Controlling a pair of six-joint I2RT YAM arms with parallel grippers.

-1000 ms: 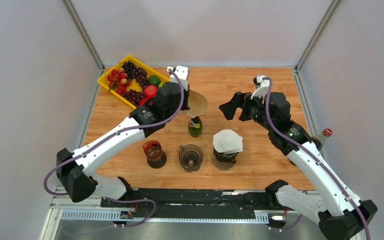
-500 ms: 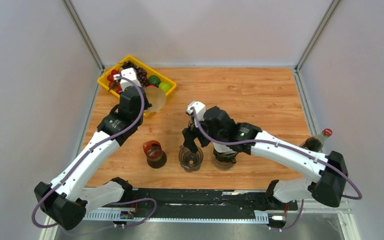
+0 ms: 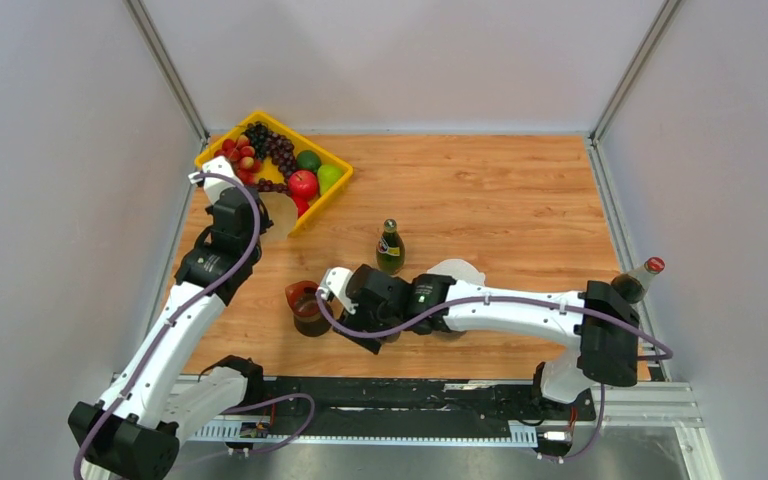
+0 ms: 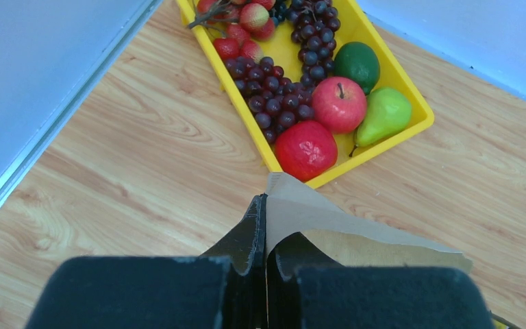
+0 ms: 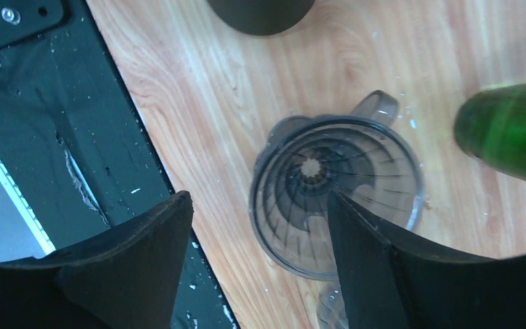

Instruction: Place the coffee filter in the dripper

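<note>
Task not done yet. My left claw (image 4: 266, 205) is clamped on the brown paper cone coffee filter (image 4: 356, 236). It's held above the wooden counter (image 4: 109, 157), just beside the yellow plastic fruit tray (image 4: 377, 152) and well apart from the clear plastic dripper (image 5: 335, 199). My right claw (image 5: 259, 205) hangs over the dripper w/ jaws apart, gripping nothing. Dripper's empty inside. Left to do, imo: carry filter across, seat it in the dripper, let go.

Looks like a robot lab test cell. Boxed in by plain pale panels (image 3: 60, 150) on metal posts (image 3: 165, 65). Wooden table (image 3: 500, 190), with two arms (image 3: 500, 303) bolted to a black rail (image 3: 410, 395) at the near edge. Set out with props: yellow tray (image 3: 322, 207) of fruit (image 4: 339, 103), bottle (image 3: 390, 250), dripper (image 5: 335, 205).
</note>
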